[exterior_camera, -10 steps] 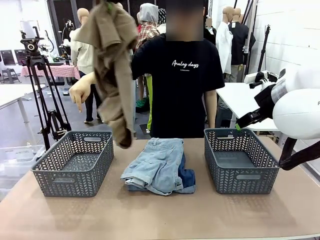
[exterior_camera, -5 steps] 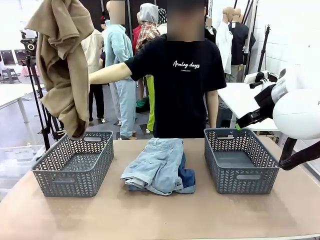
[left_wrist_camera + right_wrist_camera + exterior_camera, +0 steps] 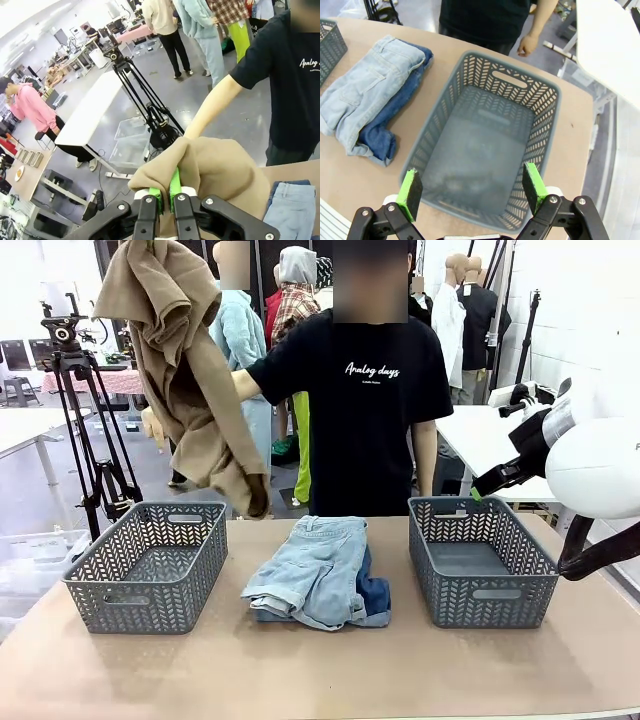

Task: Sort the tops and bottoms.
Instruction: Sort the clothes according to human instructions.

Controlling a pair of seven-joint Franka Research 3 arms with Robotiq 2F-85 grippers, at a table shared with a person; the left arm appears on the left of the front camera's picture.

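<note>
We see the left gripper (image 3: 165, 189) raised high above the left side of the worktop (image 3: 320, 670), its fingers pressed narrow on a bunched fold of the tan garment (image 3: 185, 370) – in the left wrist view the cloth swells up over both green pads. From that grip the garment hangs in a long, twisted drape. Its lowest end dangles close to the far right corner of the left basket (image 3: 150, 580); we cannot tell whether it touches the rim.

The person (image 3: 365, 410) stands at the far side in a black printed T-shirt, with one arm stretched out toward the hanging cloth. The front view puts the forearm behind the garment, and we cannot tell whether the hand touches it.

Between the two baskets, in the middle of the worktop, lie the folded bottoms: the pale denim (image 3: 315, 565) on top, waistband toward the person, and the darker blue denim (image 3: 375, 595) under it, showing along the edge nearer the right basket (image 3: 480, 595).

The right gripper (image 3: 472, 189) hovers above that right basket and looks down into it at a slant – its fingers spread wide, the green pads apart over the basket's near end. The arm's white body shows at the right edge of the front view.
</note>
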